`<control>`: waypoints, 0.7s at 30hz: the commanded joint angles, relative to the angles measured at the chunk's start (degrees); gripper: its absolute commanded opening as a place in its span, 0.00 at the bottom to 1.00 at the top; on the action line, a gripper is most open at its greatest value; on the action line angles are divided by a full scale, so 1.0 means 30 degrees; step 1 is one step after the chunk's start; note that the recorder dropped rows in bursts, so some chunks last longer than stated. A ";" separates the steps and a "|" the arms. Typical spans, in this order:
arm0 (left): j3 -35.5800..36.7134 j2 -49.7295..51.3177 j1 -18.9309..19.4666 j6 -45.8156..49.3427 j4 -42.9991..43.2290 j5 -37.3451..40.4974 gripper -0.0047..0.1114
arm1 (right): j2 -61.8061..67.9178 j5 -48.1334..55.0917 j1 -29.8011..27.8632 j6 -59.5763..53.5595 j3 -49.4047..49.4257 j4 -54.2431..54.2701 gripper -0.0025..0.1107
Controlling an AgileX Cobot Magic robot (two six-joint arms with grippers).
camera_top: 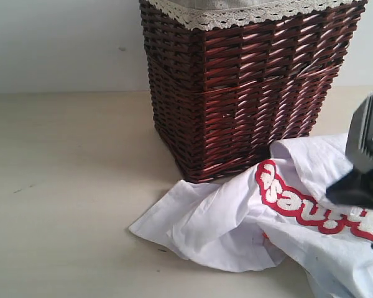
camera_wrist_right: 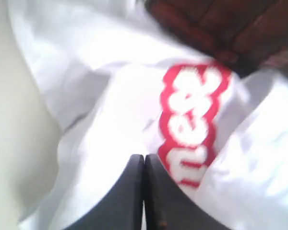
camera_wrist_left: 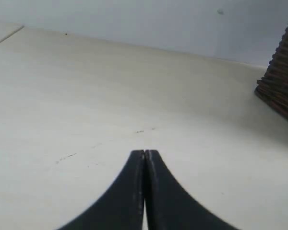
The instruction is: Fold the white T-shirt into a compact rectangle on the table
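Closest in, the right gripper (camera_wrist_right: 144, 160) hangs low over the white T-shirt (camera_top: 236, 230) with its jaws pressed together. No cloth shows plainly between them, so I cannot tell whether a fold is pinched. The shirt lies crumpled at the near right of the table (camera_top: 68, 186), nothing folded yet. Its red band of lettering (camera_top: 298, 205) twists across the heap, and one edge lies up against the foot of the wicker basket (camera_top: 248, 93).

I judge two risks. Jaws clenched on a single layer, or on nothing, would lift a wrinkle rather than spread the garment. A pull along the basket could also snag cloth on the weave or nudge the basket.

The left gripper (camera_wrist_left: 145, 153), likewise closed and empty, sits over bare table well apart from the shirt, so it does nothing to hold the cloth flat.

The surface is pale beige and faintly grained, with a few dark specks, and looks smooth enough for cotton to slide. Behind the basket, with its lace-trimmed liner (camera_top: 236, 15), stands a plain pale wall (camera_top: 62, 43).
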 commanded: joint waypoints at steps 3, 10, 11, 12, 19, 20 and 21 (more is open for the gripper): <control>-0.0014 -0.0046 -0.0087 -0.0034 -0.0105 -0.0090 0.04 | 0.3920 -0.0654 -0.0061 0.1341 0.0824 -0.2566 0.02; -0.0014 -0.0046 -0.0087 -0.0034 -0.0105 -0.0090 0.04 | 0.6074 -0.0685 0.0690 -0.0558 0.0833 0.0382 0.02; -0.0014 -0.0046 -0.0087 -0.0034 -0.0105 -0.0090 0.04 | 0.6290 -0.0685 0.1161 -0.0559 0.0833 0.0557 0.02; -0.0014 -0.0046 -0.0087 -0.0034 -0.0105 -0.0090 0.04 | 0.6553 -0.0685 0.1713 -0.0707 0.0833 0.0753 0.02; -0.0014 -0.0046 -0.0087 -0.0034 -0.0105 -0.0090 0.04 | 0.8386 -0.1269 0.5812 0.0205 0.0833 0.1046 0.02; -0.0014 -0.0046 -0.0087 -0.0034 -0.0105 -0.0090 0.04 | 0.8468 -0.1304 0.6249 0.0404 0.0833 0.1046 0.02; -0.0014 -0.0046 -0.0087 -0.0034 -0.0105 -0.0090 0.04 | 0.8555 -0.1304 0.6761 0.0405 0.0788 0.1046 0.02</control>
